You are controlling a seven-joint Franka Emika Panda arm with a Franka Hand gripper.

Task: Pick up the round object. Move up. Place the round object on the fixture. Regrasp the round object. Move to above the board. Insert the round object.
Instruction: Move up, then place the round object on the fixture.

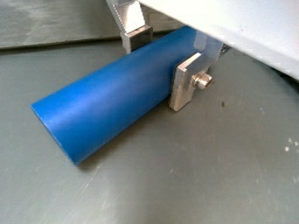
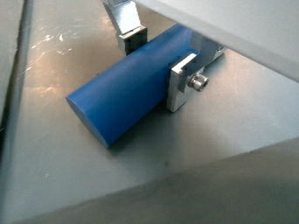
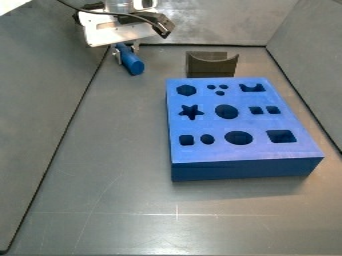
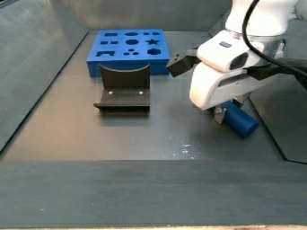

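The round object point(image 1: 100, 109) is a smooth blue peg lying on the grey floor; it also shows in the other wrist view point(image 2: 117, 109). My gripper point(image 1: 162, 63) straddles it near one end, one silver finger point(image 1: 184, 83) flat against its near side and the other finger point(image 1: 136, 39) at its far side, shut on it. In both side views the gripper point(image 3: 127, 45) point(image 4: 228, 110) is low over the peg point(image 3: 131, 62) point(image 4: 241, 120). The dark fixture point(image 3: 209, 64) point(image 4: 122, 94) stands beside the blue board point(image 3: 247, 168) point(image 4: 135, 61).
Grey walls enclose the floor, and one wall point(image 3: 54, 40) rises close behind the peg. The white gripper body point(image 4: 222, 76) hangs over the peg. The board's top carries star, round, square and hexagon holes.
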